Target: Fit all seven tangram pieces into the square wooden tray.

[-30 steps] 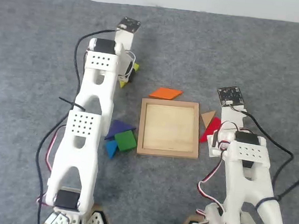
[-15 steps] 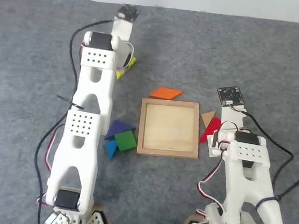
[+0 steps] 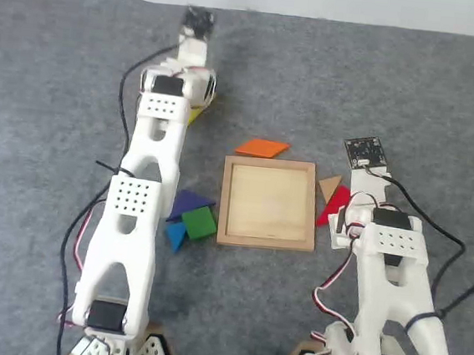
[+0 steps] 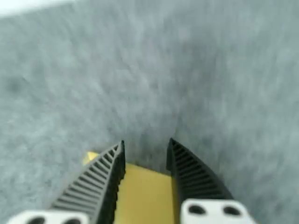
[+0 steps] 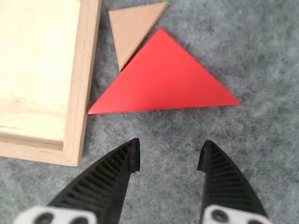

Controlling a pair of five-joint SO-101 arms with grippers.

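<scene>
The fingers [image 4: 107,175] of the left gripper [image 4: 145,144] are open on either side of the yellow piece [image 4: 145,198]. Its flat yellow face fills the gap between them, and one corner comes out beside one finger. The fingers [image 5: 114,170] of the right gripper [image 5: 169,149] stand wide apart and hold nothing. They hang over the grey carpet [image 5: 261,51], just beside the long edge of the red triangle [image 5: 163,81].

The red triangle is big and bright. One of its corners touches the rim of the wooden tray [image 5: 81,93]. The small tan triangle [image 5: 131,28] lies against its upper side.

In the high view the yellow piece [image 3: 195,115] is just a thin strip at the wrist of the left arm, well apart from the tray [image 3: 272,162]. This view also gives the layout on the table. The tray has pale bare wood inside. The orange parallelogram [image 3: 262,148] lies just beyond its far rim. The purple piece [image 3: 191,202], the green square [image 3: 200,222] and the blue triangle [image 3: 175,234] sit together in a cluster just beside its left rim. The right wrist view shows more closely the grain of the tray and how the two triangles meet.
</scene>
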